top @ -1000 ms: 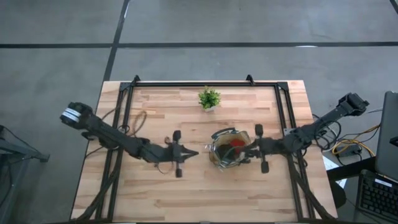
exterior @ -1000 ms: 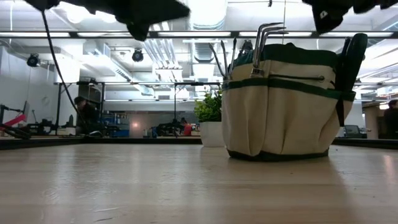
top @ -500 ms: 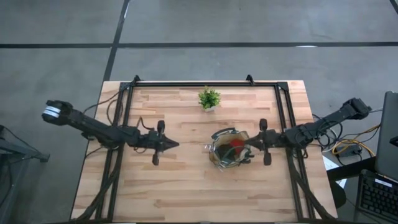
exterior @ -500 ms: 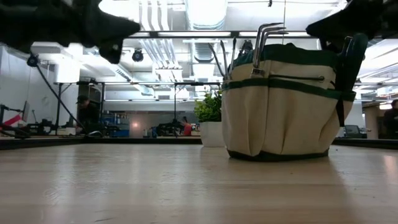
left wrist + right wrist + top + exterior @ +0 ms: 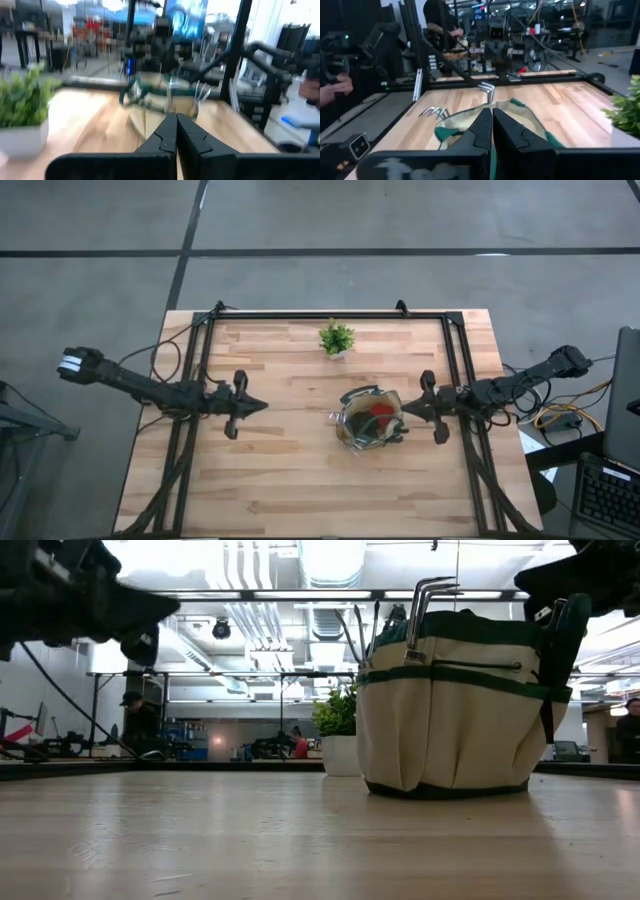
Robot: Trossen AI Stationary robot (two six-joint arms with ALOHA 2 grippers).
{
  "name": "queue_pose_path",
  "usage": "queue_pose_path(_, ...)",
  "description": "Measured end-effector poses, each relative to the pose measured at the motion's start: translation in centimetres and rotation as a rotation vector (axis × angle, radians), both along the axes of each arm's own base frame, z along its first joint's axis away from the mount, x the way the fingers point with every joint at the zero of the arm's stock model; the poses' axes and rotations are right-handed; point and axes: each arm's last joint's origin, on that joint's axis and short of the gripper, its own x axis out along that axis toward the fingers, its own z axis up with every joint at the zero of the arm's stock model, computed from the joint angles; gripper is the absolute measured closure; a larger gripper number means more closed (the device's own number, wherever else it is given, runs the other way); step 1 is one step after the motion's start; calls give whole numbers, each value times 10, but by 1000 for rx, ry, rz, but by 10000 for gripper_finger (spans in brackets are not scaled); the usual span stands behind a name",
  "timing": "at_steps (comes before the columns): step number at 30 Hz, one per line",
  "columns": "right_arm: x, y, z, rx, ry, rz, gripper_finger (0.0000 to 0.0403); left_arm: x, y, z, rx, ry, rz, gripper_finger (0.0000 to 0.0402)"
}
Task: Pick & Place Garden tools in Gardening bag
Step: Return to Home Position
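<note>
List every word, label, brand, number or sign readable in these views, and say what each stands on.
No text can be read in any view.
Gardening bag: no print or label shows on the side seen in the low view.
Blue screen in the room behind, left wrist view: too blurred to read.
White band on the left arm, high view: too small to read.

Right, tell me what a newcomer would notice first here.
The khaki gardening bag stands right of centre, metal rake tines poking out of it. The left hand hangs well clear of it and the right hand close beside its rim, both shut. A small potted plant sits behind.
</note>
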Motion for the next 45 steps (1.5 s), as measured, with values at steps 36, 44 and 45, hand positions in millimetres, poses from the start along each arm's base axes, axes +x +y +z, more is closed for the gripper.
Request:
queue_pose_path(36, -8, -22, -31, -103, 11, 66, 394, -42, 11, 0, 126, 19, 66, 394)
queue_pose_path(44, -8, -24, -33, 74, 50, 0, 394, -41, 11, -1, 124, 36, 68, 394)
queue_pose_path(45, -8, -24, -33, 77, 51, 0, 394, -41, 11, -1, 124, 37, 68, 394)
